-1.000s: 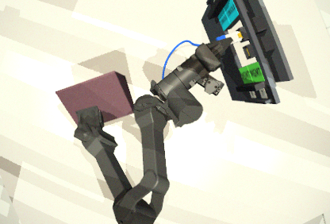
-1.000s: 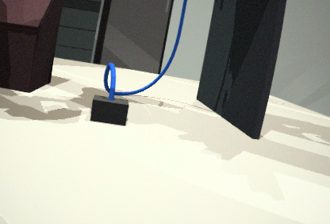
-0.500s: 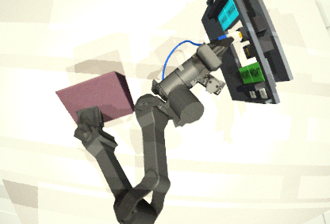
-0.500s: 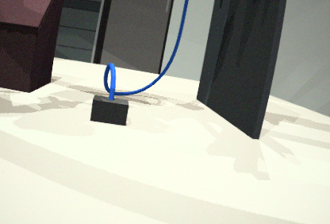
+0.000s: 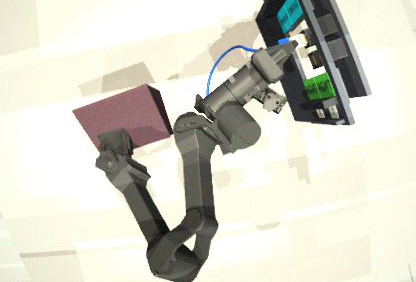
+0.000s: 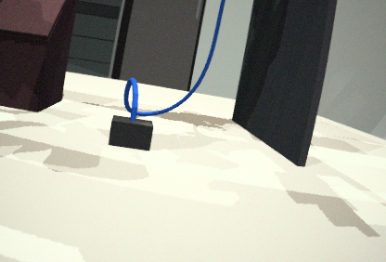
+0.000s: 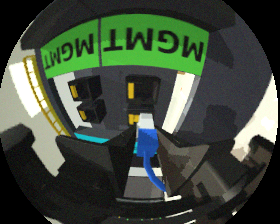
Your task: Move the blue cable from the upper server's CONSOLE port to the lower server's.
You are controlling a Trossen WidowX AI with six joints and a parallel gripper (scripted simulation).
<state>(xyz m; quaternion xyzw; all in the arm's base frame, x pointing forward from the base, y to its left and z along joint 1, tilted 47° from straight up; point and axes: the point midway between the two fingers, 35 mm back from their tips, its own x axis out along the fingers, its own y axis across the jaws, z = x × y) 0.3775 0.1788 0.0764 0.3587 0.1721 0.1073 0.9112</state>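
Green labels (image 5: 319, 87) (image 7: 155, 41) read "MGMT" above the blue plug (image 5: 284, 41) (image 7: 147, 141)

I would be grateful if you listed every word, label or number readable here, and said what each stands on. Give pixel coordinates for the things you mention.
"MGMT": on the wide green label (image 7: 155, 42), upside down in the wrist view.
"MGMT": on the narrower green label (image 7: 72, 49) beside it, also upside down.
The teal label (image 5: 290, 12) (image 7: 91, 138) carries dark lettering in the top view, too small and blurred to read.
I can read no numbers.

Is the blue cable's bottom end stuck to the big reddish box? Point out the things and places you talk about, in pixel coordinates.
No, in the exterior view the blue cable (image 5: 216, 67) (image 6: 214, 40) (image 7: 151, 172) runs down to a small black block (image 6: 130, 134), apart from the reddish box (image 5: 122, 115) (image 6: 34, 3).
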